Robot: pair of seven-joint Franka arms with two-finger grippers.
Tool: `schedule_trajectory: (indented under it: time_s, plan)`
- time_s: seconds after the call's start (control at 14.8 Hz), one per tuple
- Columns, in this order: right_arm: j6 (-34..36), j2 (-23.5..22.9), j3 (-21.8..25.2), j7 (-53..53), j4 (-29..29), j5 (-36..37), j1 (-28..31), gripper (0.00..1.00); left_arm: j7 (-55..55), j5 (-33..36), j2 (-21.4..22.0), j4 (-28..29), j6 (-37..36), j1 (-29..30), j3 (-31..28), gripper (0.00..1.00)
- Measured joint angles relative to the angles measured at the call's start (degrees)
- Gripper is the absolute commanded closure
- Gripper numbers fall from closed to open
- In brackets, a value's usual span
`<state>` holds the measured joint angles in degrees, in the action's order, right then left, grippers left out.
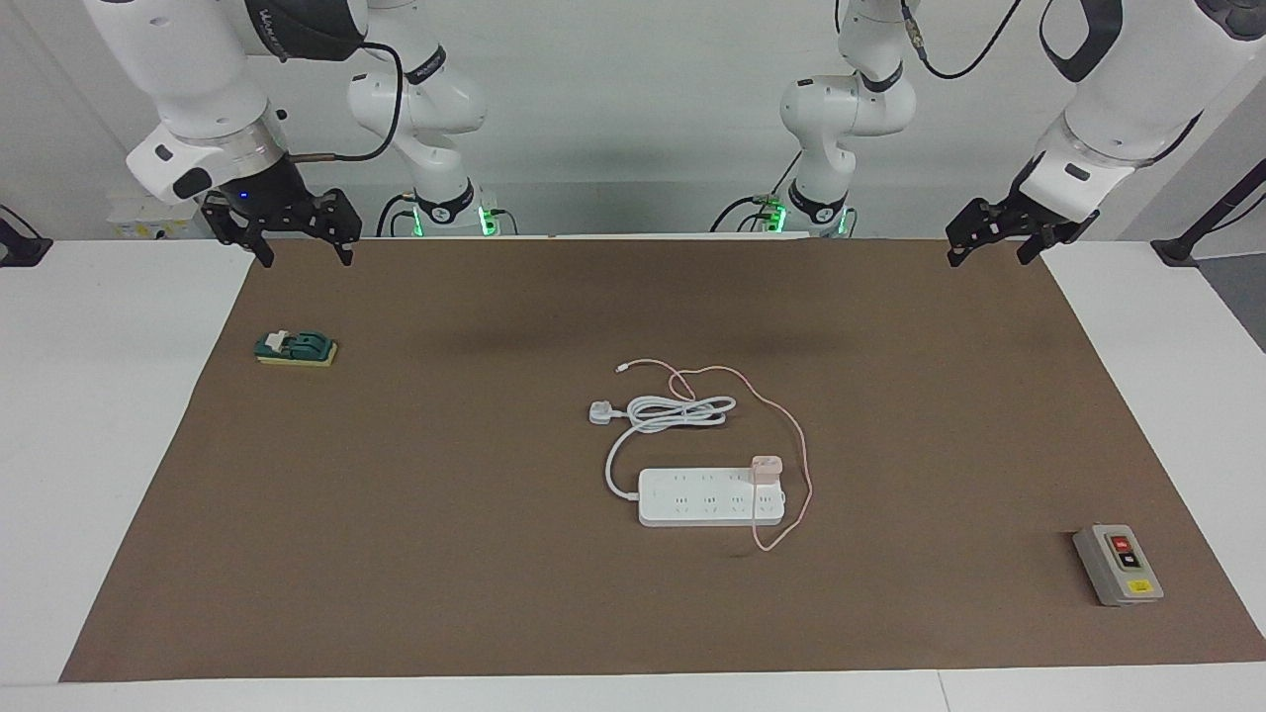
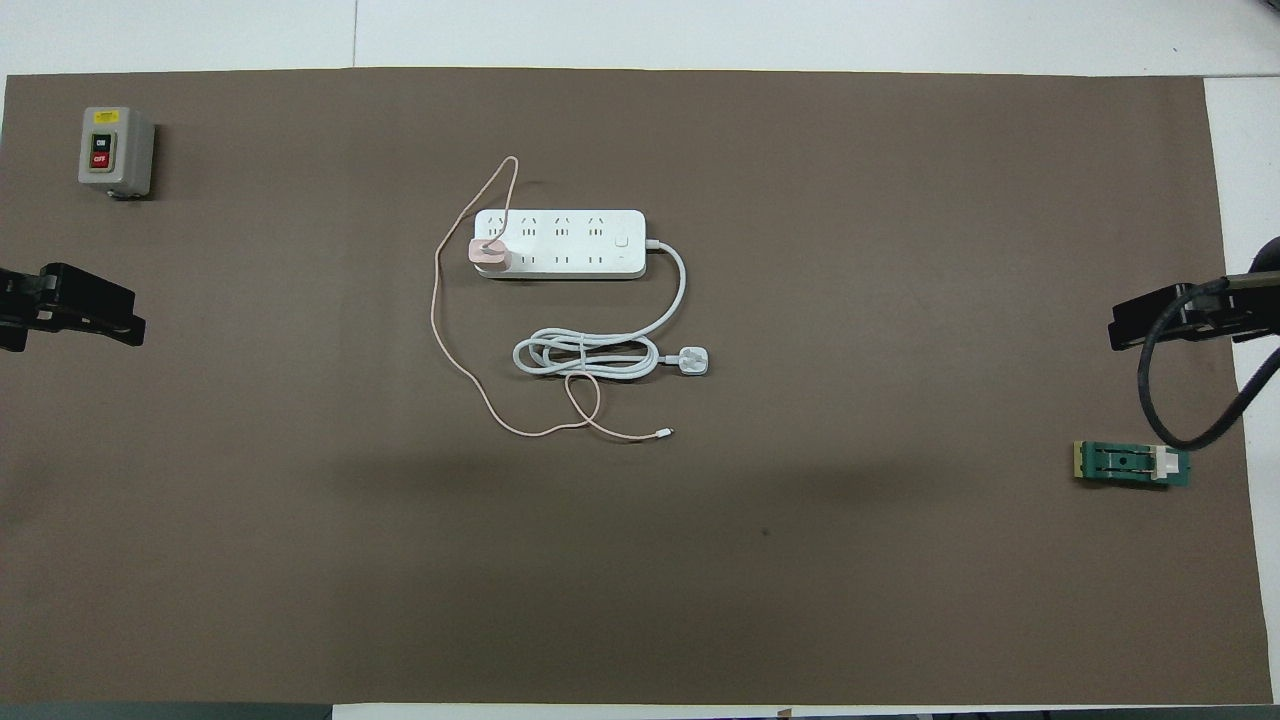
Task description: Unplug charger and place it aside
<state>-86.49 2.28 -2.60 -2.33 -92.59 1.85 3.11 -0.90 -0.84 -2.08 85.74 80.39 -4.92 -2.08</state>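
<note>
A brown mat (image 1: 396, 554) covers the table. At its centre lies a white power strip (image 1: 710, 496), with the pink charger (image 1: 767, 468) plugged into the end toward the left arm. Both arms wait raised over the mat's left and right edges: left gripper (image 1: 992, 244) jaws apart, empty; right gripper (image 1: 305, 244) jaws apart, empty.

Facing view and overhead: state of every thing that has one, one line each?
charger: plugged into the power strip, cable loose on the mat.
power strip: flat, own plug lying unplugged, cord coiled.
left gripper: open, raised over the mat's edge, waiting.
right gripper: open, raised, waiting.
switch box: lying flat, apart.
</note>
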Motion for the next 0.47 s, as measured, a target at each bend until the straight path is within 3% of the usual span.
schedule_trajectory:
  time_s: [0.47]
  plan:
    - [0.0,0.0,-0.28,0.0,0.0,0.0,-0.02,0.0,-0.01,0.12,0.0,-0.04,0.01,0.0,-0.09,0.0]
